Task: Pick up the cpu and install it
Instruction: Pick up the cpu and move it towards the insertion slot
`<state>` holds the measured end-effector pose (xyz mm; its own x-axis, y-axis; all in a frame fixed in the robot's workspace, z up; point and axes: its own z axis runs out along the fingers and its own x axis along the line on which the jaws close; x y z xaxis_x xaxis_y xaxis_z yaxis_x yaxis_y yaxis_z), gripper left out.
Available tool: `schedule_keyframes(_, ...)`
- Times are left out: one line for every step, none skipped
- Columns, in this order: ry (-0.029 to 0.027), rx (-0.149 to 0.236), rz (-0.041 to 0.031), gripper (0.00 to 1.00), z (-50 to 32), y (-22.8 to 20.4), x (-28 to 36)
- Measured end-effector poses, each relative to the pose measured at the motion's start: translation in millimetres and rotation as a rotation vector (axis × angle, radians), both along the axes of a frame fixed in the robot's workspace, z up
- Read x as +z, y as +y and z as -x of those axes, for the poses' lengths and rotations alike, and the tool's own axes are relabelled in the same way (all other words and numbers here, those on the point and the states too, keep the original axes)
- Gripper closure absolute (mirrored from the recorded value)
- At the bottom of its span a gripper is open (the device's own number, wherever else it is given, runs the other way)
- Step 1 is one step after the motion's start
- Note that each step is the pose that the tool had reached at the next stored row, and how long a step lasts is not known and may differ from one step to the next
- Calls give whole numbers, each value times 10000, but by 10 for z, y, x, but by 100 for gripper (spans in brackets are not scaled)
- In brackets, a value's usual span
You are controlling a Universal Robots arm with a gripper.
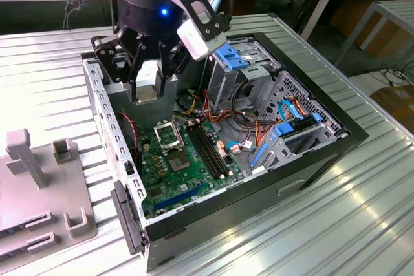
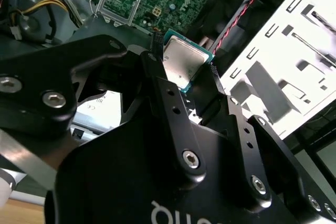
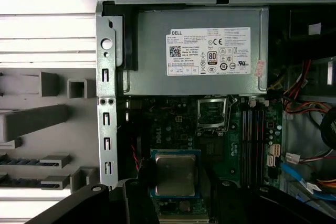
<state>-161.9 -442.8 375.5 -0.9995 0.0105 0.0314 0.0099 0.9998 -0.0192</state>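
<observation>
The cpu [image 3: 176, 173], a small square chip with a pale metal face and a green-blue rim, hangs between the black fingers of my gripper [image 3: 176, 179], which is shut on its edges. In the second wrist view the cpu [image 2: 183, 62] sits clamped between the two fingertips [image 2: 212, 73]. In the exterior view the gripper [image 1: 147, 88] hovers over the open computer case [image 1: 310, 159], near its back wall. The black socket with a metal frame [image 3: 212, 113] lies open on the green motherboard [image 1: 165, 182], below and a little ahead of the cpu. That socket [image 1: 167, 135] is apart from the chip.
A silver power supply [image 3: 194, 51] fills the case's end by the socket. Black memory slots [image 1: 210, 153], coloured cables [image 1: 249, 130] and a blue-tabbed drive cage [image 1: 236, 56] crowd the exterior view's right. A grey fixture [image 1: 39, 185] stands on the ribbed table at the left.
</observation>
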Motion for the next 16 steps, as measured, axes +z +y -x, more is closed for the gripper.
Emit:
schedule_keyframes(0,-2,0,53,-10,0,0)
schedule_keyframes(0,-2,1,53,-18,0,0)
schedule_keyframes(0,-3,1,53,-21,-1,0)
schedule_keyframes(0,-4,0,53,-24,0,0)
schedule_keyframes(0,-4,1,53,-26,0,0)
schedule_keyframes(0,-5,1,53,-26,0,0)
schedule_keyframes(0,-4,0,53,-27,0,0)
schedule_keyframes(0,-3,0,53,-27,0,0)
schedule_keyframes(0,-3,0,53,-27,0,0)
schedule_keyframes(0,-3,1,53,-27,0,0)
schedule_keyframes(0,-3,0,53,-27,0,0)
schedule_keyframes(0,-3,0,53,-28,0,0)
schedule_keyframes(0,-1,0,53,-33,-2,0)
schedule_keyframes(0,-1,1,53,-41,-3,0)
schedule_keyframes(0,-3,0,53,-49,-4,0)
schedule_keyframes(0,-3,1,53,-58,-7,0)
